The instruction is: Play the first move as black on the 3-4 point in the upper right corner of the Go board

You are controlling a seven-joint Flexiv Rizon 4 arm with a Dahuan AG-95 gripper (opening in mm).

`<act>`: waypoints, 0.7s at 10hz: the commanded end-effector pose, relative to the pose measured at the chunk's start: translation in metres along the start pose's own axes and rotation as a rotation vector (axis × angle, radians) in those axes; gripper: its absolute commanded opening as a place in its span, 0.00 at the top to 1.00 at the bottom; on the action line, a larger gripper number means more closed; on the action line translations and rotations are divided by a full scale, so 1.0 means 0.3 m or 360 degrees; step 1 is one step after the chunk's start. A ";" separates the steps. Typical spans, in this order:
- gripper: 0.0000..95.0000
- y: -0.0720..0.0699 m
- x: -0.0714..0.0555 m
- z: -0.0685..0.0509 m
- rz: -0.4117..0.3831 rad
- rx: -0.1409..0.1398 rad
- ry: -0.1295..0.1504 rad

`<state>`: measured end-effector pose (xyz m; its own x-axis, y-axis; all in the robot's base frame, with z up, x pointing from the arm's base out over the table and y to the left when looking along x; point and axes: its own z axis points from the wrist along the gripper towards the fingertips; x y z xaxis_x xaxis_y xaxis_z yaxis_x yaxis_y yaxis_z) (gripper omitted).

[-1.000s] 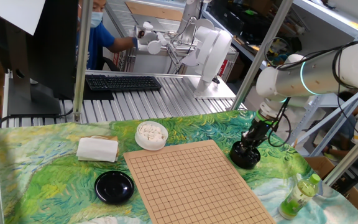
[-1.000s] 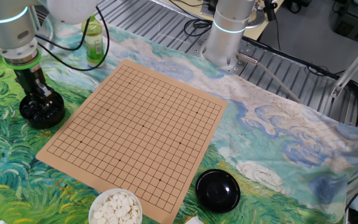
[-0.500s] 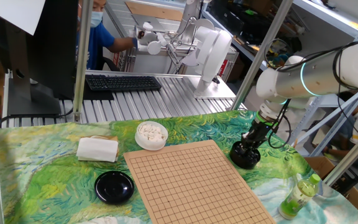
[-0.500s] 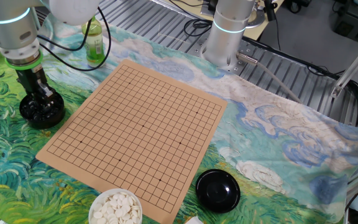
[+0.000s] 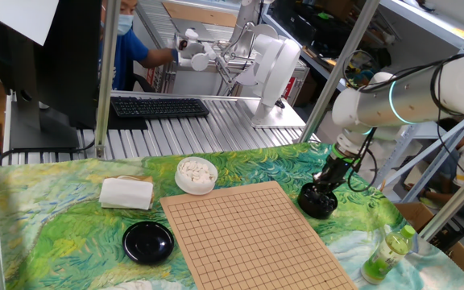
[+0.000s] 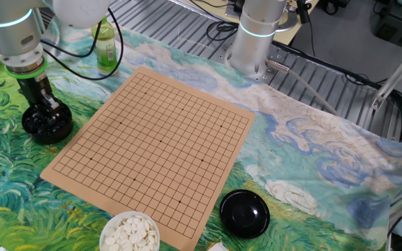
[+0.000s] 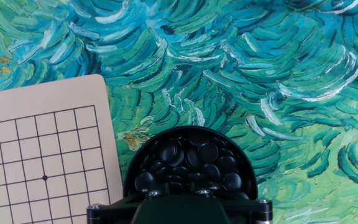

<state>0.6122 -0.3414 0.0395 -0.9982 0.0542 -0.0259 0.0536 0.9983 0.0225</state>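
A black bowl (image 5: 316, 201) (image 6: 46, 124) (image 7: 188, 165) filled with glossy black stones (image 7: 197, 155) stands on the cloth just off one corner of the wooden Go board (image 5: 248, 234) (image 6: 155, 139) (image 7: 36, 168). My gripper (image 5: 322, 192) (image 6: 45, 111) (image 7: 179, 190) points straight down into this bowl, its tips among the stones. The stones and the gripper's dark body hide the tips, so I cannot see how the jaws stand or whether they hold a stone. No stone lies on the board; every crossing is bare, the 3-4 point among them.
A white bowl of white stones (image 5: 196, 174) (image 6: 131, 232) and a black lid (image 5: 148, 242) (image 6: 244, 213) sit by the board's far side from the arm. A green bottle (image 5: 389, 251) (image 6: 104, 45) stands near the arm. A folded white cloth (image 5: 126, 193) lies beyond the lid.
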 end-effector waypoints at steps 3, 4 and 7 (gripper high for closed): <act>1.00 -0.005 0.005 -0.050 -0.0005 0.0007 0.0018; 1.00 -0.006 0.006 -0.064 -0.0012 0.0019 0.0025; 0.80 -0.005 0.016 -0.063 0.0004 0.0032 0.0022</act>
<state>0.6062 -0.3428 0.0563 -0.9983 0.0568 -0.0150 0.0568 0.9984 0.0033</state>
